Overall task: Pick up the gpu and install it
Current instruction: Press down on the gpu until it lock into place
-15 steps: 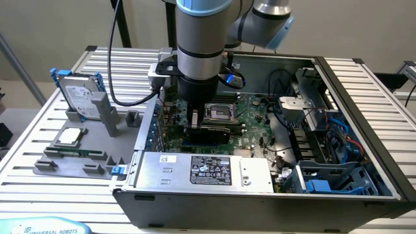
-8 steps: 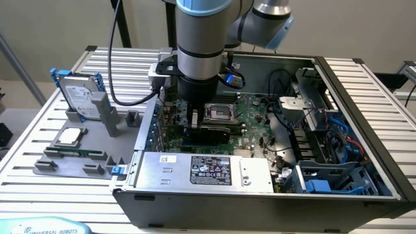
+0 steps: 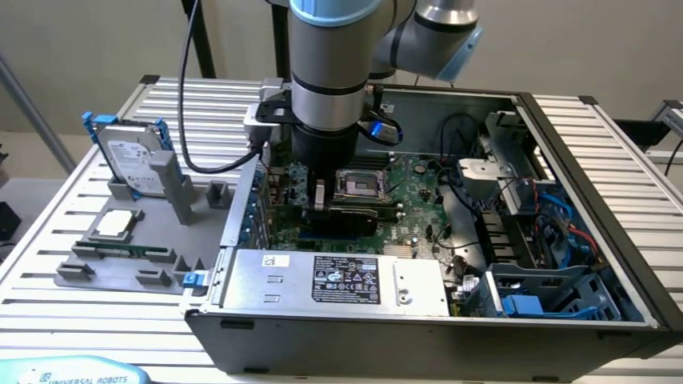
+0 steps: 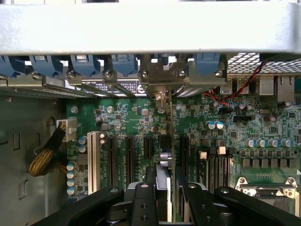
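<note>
Inside the open computer case [image 3: 597,200], my gripper [image 3: 320,202] is low over the green motherboard [image 3: 411,188] and shut on the gpu [image 3: 350,218]. The gpu appears as a dark flat card standing on edge beside the CPU socket [image 3: 361,186]. In the wrist view the gpu [image 4: 164,141] runs edge-on between my two black fingers [image 4: 151,188], away from my gripper [image 4: 168,183]. Its silver bracket [image 4: 162,75] sits against the case's rear slot openings. The card stands in line with a slot among the black expansion slots [image 4: 129,160]; how deep it sits is hidden.
On the exterior view's left, a grey holder [image 3: 117,268] carries a silver hard drive in a blue frame [image 3: 133,160], a square CPU chip [image 3: 115,224] and a memory stick [image 3: 123,248]. The power supply [image 3: 331,280], blue cables [image 3: 539,216] and a drive cage [image 3: 533,296] crowd the case.
</note>
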`<state>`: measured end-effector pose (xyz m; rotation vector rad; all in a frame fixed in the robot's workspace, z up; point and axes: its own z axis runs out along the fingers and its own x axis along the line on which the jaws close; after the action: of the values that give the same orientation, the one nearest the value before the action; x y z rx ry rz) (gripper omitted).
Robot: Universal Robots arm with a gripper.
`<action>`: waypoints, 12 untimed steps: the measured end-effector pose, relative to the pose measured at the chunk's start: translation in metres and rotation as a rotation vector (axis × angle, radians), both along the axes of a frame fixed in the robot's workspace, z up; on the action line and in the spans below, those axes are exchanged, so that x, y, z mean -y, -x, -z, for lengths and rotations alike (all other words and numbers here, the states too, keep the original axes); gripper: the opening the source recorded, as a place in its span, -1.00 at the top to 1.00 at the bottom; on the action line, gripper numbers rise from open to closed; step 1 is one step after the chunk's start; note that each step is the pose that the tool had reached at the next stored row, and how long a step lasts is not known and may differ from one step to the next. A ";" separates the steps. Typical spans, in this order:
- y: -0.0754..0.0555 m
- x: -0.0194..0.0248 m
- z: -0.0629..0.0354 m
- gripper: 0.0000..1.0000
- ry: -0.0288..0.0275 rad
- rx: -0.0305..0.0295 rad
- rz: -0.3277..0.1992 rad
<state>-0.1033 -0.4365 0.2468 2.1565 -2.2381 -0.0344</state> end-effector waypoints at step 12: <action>0.000 0.0000 0.0018 0.46 0.0031 -0.0001 0.000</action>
<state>-0.1033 -0.4365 0.2450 2.1549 -2.2366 -0.0310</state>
